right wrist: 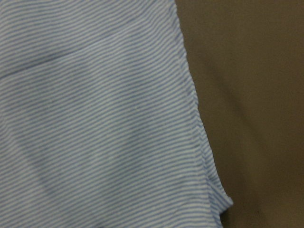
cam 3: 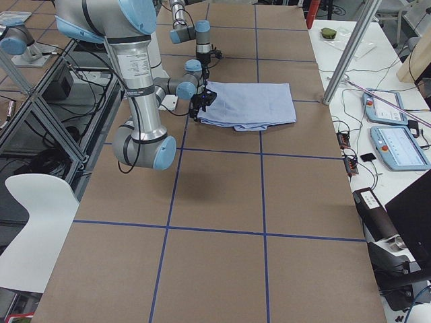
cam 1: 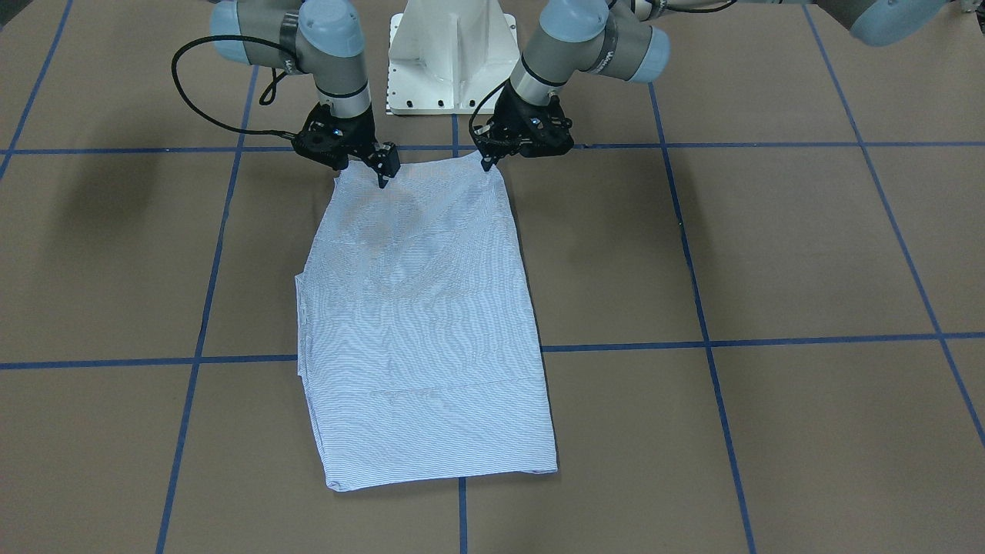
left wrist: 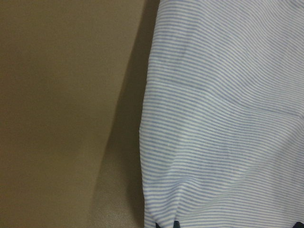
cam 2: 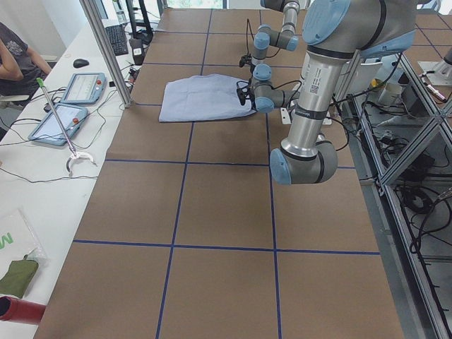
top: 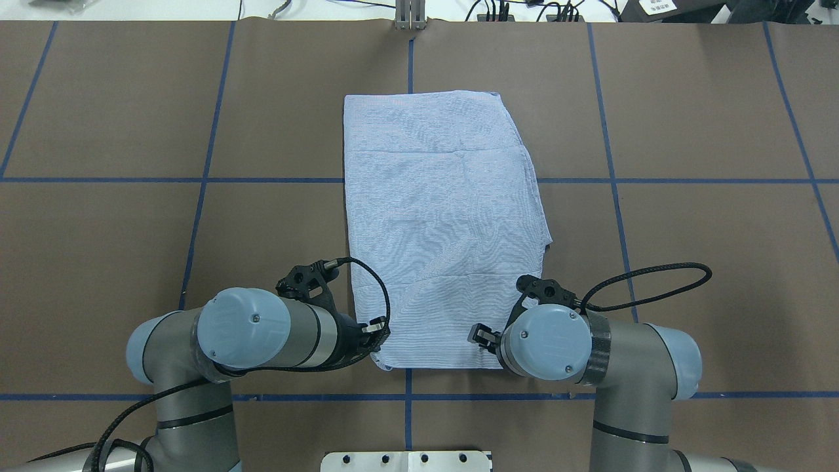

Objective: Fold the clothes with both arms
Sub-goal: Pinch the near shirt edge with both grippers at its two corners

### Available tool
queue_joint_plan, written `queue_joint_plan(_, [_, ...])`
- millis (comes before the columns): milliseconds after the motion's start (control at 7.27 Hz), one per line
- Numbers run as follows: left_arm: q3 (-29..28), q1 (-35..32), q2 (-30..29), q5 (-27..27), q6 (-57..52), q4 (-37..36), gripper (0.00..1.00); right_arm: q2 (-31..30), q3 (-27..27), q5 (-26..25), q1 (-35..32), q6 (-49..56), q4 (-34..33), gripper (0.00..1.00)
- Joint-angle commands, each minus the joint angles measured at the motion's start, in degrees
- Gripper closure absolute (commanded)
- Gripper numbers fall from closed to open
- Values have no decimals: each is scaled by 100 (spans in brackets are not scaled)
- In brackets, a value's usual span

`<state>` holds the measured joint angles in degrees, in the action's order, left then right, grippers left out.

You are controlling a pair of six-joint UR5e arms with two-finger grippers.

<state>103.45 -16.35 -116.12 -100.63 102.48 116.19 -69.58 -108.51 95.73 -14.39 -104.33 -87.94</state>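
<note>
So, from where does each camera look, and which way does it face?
Front-facing: across the table, facing the base; shirt, left arm, right arm.
Overhead: behind the base, looking down; both arms.
Exterior left: table's left end; left arm near.
Exterior right: table's right end; right arm near.
Left wrist: onto shirt edge; fingers barely show.
Right wrist: onto shirt edge; no fingers.
Shared: the shirt.
</note>
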Motion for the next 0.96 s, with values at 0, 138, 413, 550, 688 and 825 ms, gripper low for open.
queue_joint_plan(0, [-9,0,1,9,0,0,100,-11,-4,16,-3,0,-4,1])
queue_joint_plan(138, [-9,0,1,9,0,0,100,-3,5,16,-3,0,-12,8])
queue_joint_plan(413, [-9,0,1,9,0,0,100,-3,-13,34,-11,0,-4,35])
queue_joint_plan(550, [-9,0,1,9,0,0,100,6,-39,51,-38,9,-4,55])
queue_joint_plan(688, [-9,-9,1,9,0,0,100,24,-39,60,-73,18,-12,72])
queue_joint_plan(825, [-27,-9,1,9,-9,0,100,24,-39,86,-99,27,-13,84])
